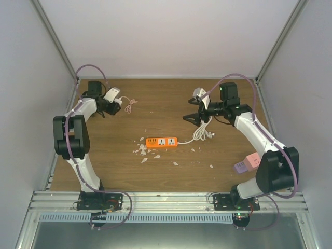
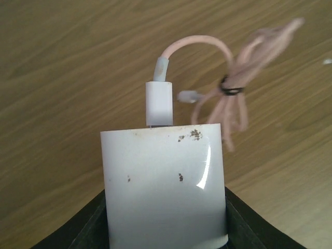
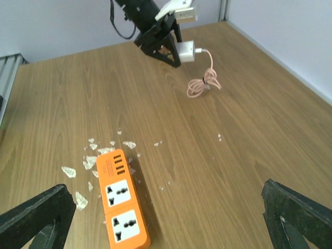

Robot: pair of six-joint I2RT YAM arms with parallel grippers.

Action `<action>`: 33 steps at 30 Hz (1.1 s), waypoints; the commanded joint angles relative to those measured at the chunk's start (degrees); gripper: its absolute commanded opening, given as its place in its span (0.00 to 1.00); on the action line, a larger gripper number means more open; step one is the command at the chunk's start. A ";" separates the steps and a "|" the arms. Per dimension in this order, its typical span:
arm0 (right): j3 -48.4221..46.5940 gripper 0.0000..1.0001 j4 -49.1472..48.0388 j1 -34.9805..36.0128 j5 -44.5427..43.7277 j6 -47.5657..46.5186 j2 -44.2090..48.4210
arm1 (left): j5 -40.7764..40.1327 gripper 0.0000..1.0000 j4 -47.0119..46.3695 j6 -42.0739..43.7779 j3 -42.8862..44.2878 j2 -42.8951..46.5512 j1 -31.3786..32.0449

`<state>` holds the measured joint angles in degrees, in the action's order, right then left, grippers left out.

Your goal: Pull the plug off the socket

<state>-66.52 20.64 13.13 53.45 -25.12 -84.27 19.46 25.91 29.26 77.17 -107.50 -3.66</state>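
Note:
An orange power strip (image 1: 162, 142) lies flat mid-table, and both of its sockets are empty in the right wrist view (image 3: 120, 199). Its white cord (image 1: 202, 134) is bundled to its right. My left gripper (image 1: 115, 98) is at the far left, shut on a white charger plug (image 2: 165, 187). A white USB connector (image 2: 158, 101) and a coiled pink cable (image 2: 233, 88) hang from the charger. The plug is well clear of the strip. My right gripper (image 1: 194, 116) is open and empty, above the table right of the strip (image 3: 166, 189).
White shards (image 1: 141, 150) are scattered around the strip's left end. A pink block (image 1: 253, 160) and a purple block (image 1: 240, 167) sit near the right edge. Enclosure walls bound the table on the left, right and back.

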 commanded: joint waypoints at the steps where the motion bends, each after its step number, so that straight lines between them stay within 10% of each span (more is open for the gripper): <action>1: 1.34 1.00 4.31 0.24 -1.92 -6.60 -0.62 | -0.09 0.35 2.77 -1.54 4.66 -4.24 -3.00; 20: 2.07 0.86 23.70 0.39 -22.56 -27.75 -7.63 | -7.77 0.39 6.49 -2.86 6.77 -12.14 -5.66; 33: 2.64 0.82 23.24 3.58 -29.76 -34.51 -10.14 | -6.43 0.75 8.16 -1.78 6.78 -10.40 -5.66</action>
<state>-64.27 43.64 15.20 26.70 -56.69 -92.79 12.19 32.95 27.62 83.46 -119.11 -9.06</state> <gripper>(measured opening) 0.823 0.713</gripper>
